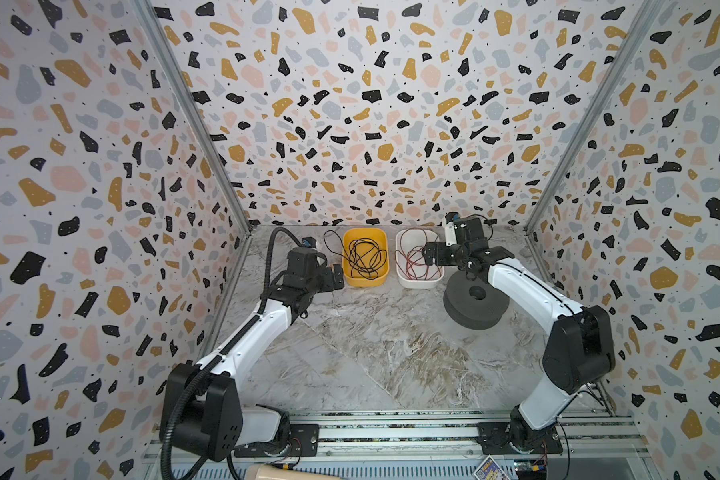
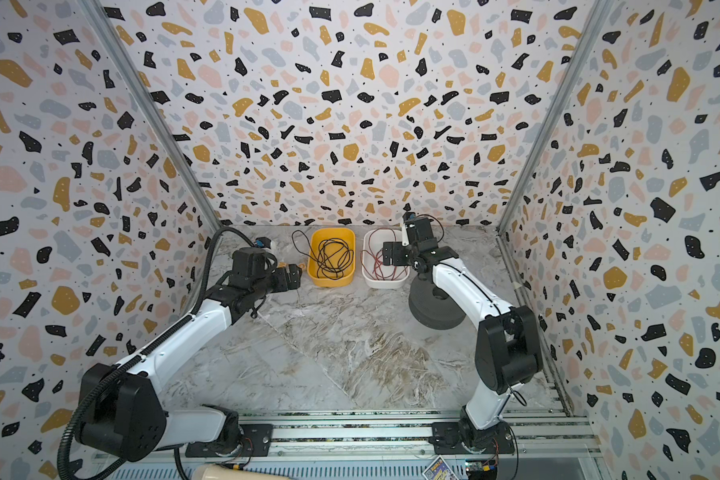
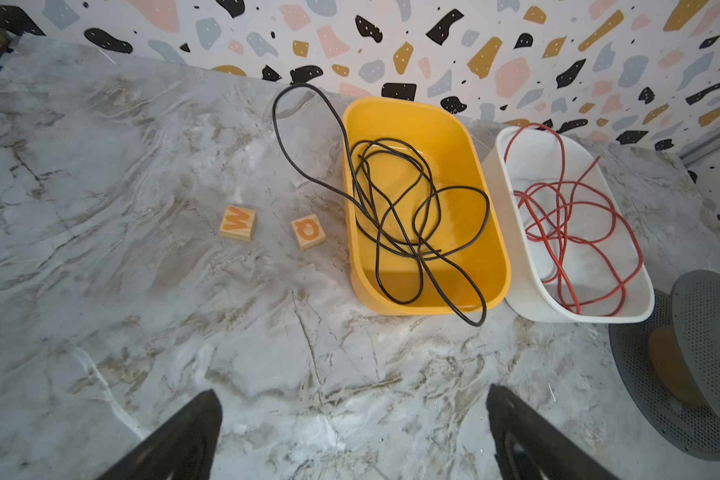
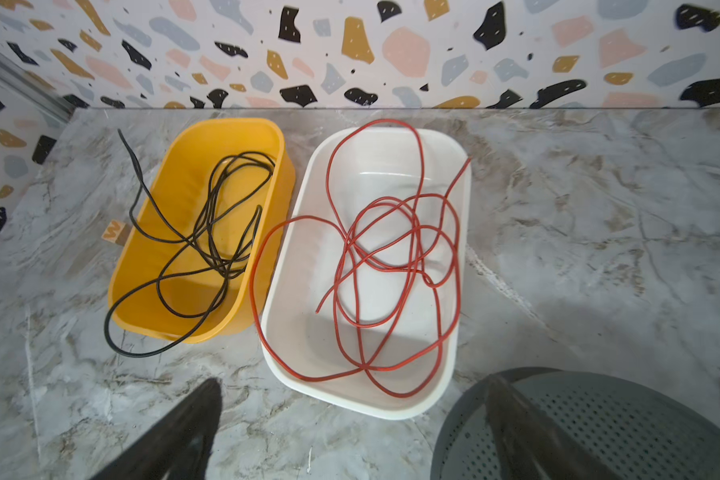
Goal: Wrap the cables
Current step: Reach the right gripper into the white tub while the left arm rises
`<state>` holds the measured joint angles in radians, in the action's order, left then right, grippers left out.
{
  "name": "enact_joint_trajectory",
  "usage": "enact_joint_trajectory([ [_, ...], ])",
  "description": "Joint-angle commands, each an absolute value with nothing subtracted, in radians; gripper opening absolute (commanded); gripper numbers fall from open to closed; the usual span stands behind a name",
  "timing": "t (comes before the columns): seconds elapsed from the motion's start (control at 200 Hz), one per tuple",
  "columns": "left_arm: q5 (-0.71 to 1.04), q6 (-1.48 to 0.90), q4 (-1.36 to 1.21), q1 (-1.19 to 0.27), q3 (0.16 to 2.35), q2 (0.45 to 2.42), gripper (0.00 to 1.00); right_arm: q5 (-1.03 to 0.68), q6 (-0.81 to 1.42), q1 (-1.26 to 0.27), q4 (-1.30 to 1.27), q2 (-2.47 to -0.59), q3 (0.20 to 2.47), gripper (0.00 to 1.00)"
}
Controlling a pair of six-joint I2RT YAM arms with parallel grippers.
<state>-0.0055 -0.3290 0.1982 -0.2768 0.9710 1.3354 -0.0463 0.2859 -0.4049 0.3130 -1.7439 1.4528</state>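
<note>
Hovering spread and empty, the left hand (image 3: 352, 392) waits by two lettered blocks (image 3: 238, 222). Black wire (image 3: 421, 250) fills the yellow tub (image 3: 433, 137); the red wire (image 4: 391, 268) lies tangled in the white tub (image 4: 304, 291), one loop over its rim. The right hand (image 1: 429, 254), likewise spread and empty, hangs by its right edge, probably to grab; a grey spool (image 1: 474, 305) crowds the near right.

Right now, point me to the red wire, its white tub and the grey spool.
red wire (image 4: 391, 269): right wrist view, where strands cross mid-tangle.
white tub (image 4: 350, 402): right wrist view, near outer wall.
grey spool (image 1: 458, 301): in a top view, upper flange beside the hole.
</note>
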Motion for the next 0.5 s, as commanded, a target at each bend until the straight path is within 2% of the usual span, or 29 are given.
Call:
enact_joint_trajectory([
  [0.0, 0.021, -0.304, 0.198, -0.286, 0.962, 1.316, 1.00, -0.055, 0.226, -0.444, 0.386, -1.806, 1.544, 0.99],
  [0.245, 0.035, -0.305, 0.192, -0.286, 0.961, 1.319, 1.00, -0.055, 0.130, -0.482, 0.435, -2.001, 1.707, 1.00],
  [0.496, 0.022, -0.311, 0.185, -0.287, 0.954, 1.312, 1.00, 0.078, 0.090, -0.483, 0.529, -2.205, 1.906, 0.98],
])
